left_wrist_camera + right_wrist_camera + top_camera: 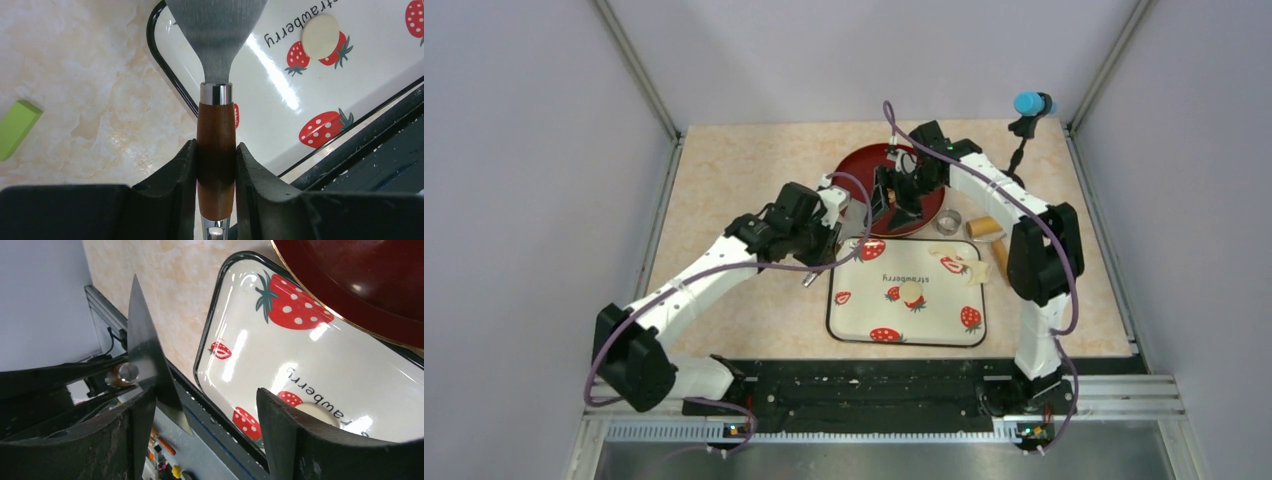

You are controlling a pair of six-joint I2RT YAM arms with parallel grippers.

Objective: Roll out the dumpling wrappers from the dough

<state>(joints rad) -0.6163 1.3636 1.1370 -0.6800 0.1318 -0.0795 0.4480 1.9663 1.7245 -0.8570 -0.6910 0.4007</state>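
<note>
The wrapper (320, 36), one round pale disc, lies flat near the middle of the strawberry tray (280, 95). We judge it is ready to be lifted. The left gripper (216, 150) is clamped on the brown handle of a spatula (217, 30), blade aimed at the tray's corner. The right gripper (205, 395) hangs near the red plate (360, 280), jaws apart and holding nothing. Leftover dough (977, 273) sits at the tray's far right, too small to read. The left wrist view cuts off the blade tip.
</note>
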